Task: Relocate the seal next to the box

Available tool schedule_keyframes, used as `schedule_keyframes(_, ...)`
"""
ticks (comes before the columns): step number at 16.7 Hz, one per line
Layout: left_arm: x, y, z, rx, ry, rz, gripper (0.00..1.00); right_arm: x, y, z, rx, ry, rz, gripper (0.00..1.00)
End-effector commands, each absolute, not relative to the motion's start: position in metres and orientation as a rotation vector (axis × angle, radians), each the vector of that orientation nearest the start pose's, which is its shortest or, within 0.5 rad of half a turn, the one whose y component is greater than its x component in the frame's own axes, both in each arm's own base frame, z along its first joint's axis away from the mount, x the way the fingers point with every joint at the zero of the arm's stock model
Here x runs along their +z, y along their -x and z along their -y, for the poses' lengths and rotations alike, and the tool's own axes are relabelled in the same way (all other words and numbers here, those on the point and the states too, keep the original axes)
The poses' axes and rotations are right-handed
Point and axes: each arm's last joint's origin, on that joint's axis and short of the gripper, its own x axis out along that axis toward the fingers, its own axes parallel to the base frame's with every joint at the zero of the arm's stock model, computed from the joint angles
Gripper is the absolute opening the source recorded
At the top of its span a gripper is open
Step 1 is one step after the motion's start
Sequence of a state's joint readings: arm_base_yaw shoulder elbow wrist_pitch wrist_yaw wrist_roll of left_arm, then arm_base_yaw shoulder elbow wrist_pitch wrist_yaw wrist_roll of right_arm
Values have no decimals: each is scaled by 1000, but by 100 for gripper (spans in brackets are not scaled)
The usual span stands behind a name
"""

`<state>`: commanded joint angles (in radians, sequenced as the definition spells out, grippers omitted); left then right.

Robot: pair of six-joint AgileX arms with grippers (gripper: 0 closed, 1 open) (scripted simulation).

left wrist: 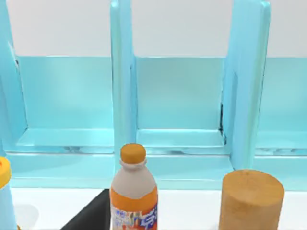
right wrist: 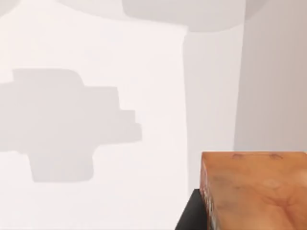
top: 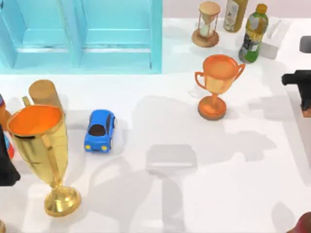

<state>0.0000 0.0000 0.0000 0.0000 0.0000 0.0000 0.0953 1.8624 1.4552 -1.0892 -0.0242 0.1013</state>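
The seal (right wrist: 254, 191), a reddish-brown block, is held at the tip of my right gripper (top: 305, 104) at the table's right edge, above the surface. A dark finger (right wrist: 189, 218) lies against the seal's side. The seal (top: 306, 112) peeks out below the black gripper. The box (top: 275, 39), white, stands at the back right behind a green bottle (top: 253, 34), well apart from the seal. My left arm (top: 7, 165) is parked at the left edge.
An orange trophy cup (top: 216, 85) stands left of my right gripper. An hourglass (top: 208, 24) and a brown bottle (top: 235, 14) sit at the back. A light-blue cabinet (top: 82, 34), blue toy car (top: 100, 130), gold trophy (top: 41, 145) and wooden cylinder (top: 43, 94) occupy the left.
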Motion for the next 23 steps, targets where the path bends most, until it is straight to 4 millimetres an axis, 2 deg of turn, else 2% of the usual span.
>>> schedule_keyframes(2, 160, -106, 1, 0, 0, 0, 100, 201, -350, -35, -4, -10, -1563, 0)
schedule_keyframes(6, 160, -106, 1, 0, 0, 0, 100, 200, -349, -35, -7, -9, -1569, 0)
schedule_keyframes(19, 160, -106, 1, 0, 0, 0, 100, 200, -349, -35, -7, -9, -1569, 98)
schedule_keyframes(23, 160, -106, 1, 0, 0, 0, 100, 200, -349, -35, -7, -9, -1569, 100)
